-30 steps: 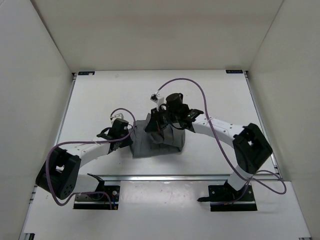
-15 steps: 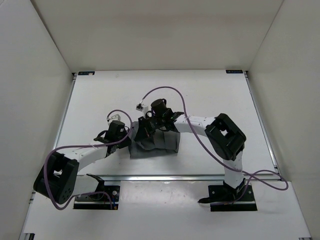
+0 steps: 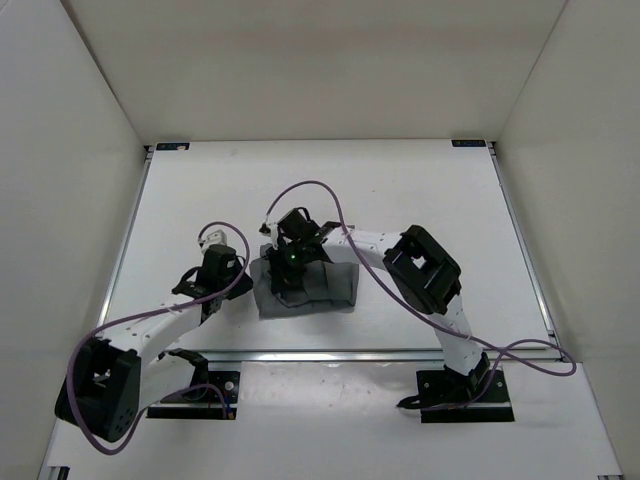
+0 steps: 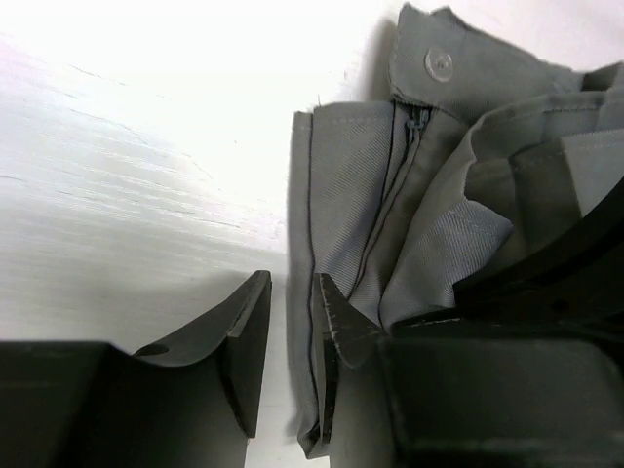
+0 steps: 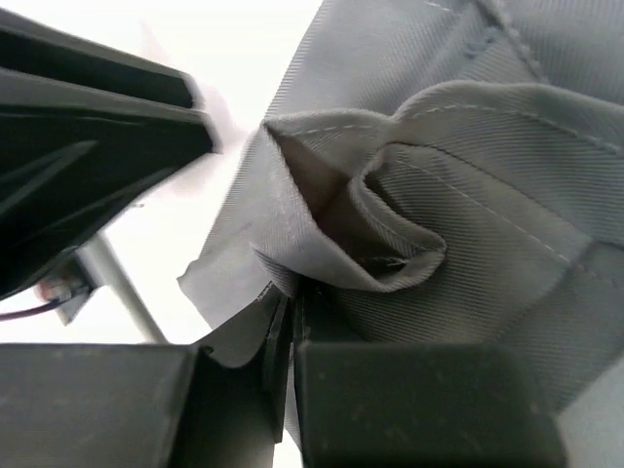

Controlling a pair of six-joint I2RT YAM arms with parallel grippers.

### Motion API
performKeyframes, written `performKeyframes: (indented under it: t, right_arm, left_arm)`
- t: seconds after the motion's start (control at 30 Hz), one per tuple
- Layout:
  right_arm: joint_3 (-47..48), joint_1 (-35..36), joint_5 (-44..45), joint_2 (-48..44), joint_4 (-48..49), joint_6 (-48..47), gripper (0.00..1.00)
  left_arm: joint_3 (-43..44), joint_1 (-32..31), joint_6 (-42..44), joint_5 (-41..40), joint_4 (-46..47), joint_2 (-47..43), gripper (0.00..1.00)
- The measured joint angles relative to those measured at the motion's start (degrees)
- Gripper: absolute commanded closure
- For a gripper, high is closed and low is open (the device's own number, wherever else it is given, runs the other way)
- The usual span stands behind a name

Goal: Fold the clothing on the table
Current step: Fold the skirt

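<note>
One clothing (image 3: 335,288) bundle, table (image 3: 430,190) around | right gripper (image 5: 287,310) clenched on fold | left gripper (image 4: 292,297) ajar at edge

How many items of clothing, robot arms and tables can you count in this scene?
clothing: 1
robot arms: 2, the left arm and the right arm
table: 1
Total: 4

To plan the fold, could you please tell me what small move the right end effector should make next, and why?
Probably lower the pinched flap onto the garment's left side and release. The right end effector is shut on a bunched fold of the clothing, above its left part, while the left end effector stands open at that edge.
</note>
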Motion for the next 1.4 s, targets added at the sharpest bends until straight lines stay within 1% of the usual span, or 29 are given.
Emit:
performKeyframes:
  t: [0.07,0.2,0.27,0.37,0.47,0.57,0.63,0.67,0.7,0.77,0.8,0.83,0.9,0.97,1.07,1.1,1.17,1.23,1.3,1.4]
  right_arm:
    - [3.2,1.1,5.2,0.8,-4.9,-1.6,1.00]
    - [10.6,3.0,16.2,3.3,-14.4,-3.6,1.00]
    - [11.2,3.3,20.7,3.3,-16.3,-4.0,1.00]
    - [8.8,2.2,27.3,1.4,-16.9,-4.1,1.00]
    - [4.4,-0.9,33.9,-1.9,-17.5,-4.4,1.00]
    - [0.3,-4.7,38.4,-4.9,-18.0,-5.8,1.00]
    - [-0.9,-6.6,40.7,-5.9,-19.6,-6.7,1.00]
    - [-0.9,-7.1,41.7,-6.0,-20.5,-7.1,0.98]
    - [-0.8,-7.2,42.3,-6.0,-21.2,-7.3,0.90]
    - [0.0,-6.5,42.3,-5.8,-22.4,-7.5,0.69]
    - [0.4,-6.0,41.8,-5.7,-23.0,-7.5,0.68]
    - [0.9,-5.5,41.0,-5.6,-23.6,-7.6,0.68]
    - [1.9,-4.5,38.6,-5.2,-23.9,-7.6,0.63]
    - [2.1,-3.5,35.3,-5.1,-23.0,-7.6,0.55]
    - [0.5,-2.7,30.3,-6.1,-19.2,-7.9,0.53]
    - [-1.3,-2.6,28.5,-7.3,-17.3,-8.1,0.51]
    - [-5.1,-2.4,25.6,-10.6,-14.6,-8.6,0.52]
    - [-9.6,-2.4,22.8,-15.8,-11.7,-8.9,0.52]
    - [-14.0,-2.7,20.9,-21.8,-8.2,-9.0,0.48]
    - [-23.0,-4.4,16.8,-34.1,0.5,-8.5,0.44]
  left_arm:
    - [0.0,0.4,0.0,-0.2,-0.3,-1.0,0.65]
    - [-0.1,0.5,0.0,-0.3,-1.1,-1.2,0.64]
    - [-0.1,0.5,0.0,-0.3,-1.6,-1.2,0.64]
    - [-0.1,0.5,0.0,-0.3,-1.9,-1.2,0.64]
    - [-0.1,0.5,0.1,-0.3,-1.9,-1.2,0.63]
    - [-0.1,0.5,0.1,-0.2,-1.9,-1.2,0.63]
    - [-0.1,0.5,0.1,-0.2,-1.9,-1.2,0.63]
    - [-0.1,0.5,0.1,-0.2,-1.8,-1.2,0.63]
    - [-0.1,0.5,0.2,-0.2,-1.8,-1.1,0.63]
    - [-0.1,0.4,0.2,-0.2,-1.9,-1.1,0.62]
    - [-0.1,0.4,0.2,-0.2,-1.8,-1.1,0.64]
    - [-0.1,0.4,0.2,-0.2,-1.9,-1.1,0.63]
    - [-0.1,0.3,0.2,-0.2,-1.9,-1.1,0.62]
    - [-0.1,0.4,0.3,-0.2,-1.8,-1.1,0.63]
    - [-0.1,0.4,0.3,-0.2,-1.9,-1.1,0.62]
    - [-0.1,0.4,0.4,-0.2,-1.9,-1.1,0.62]
    - [-0.1,0.4,0.5,-0.2,-1.8,-1.1,0.62]
    - [-0.1,0.4,0.6,0.0,-1.9,-1.1,0.61]
    - [-0.1,0.4,0.7,0.1,-1.9,-1.1,0.60]
    - [-0.1,0.7,0.8,0.8,-2.0,-1.5,0.59]
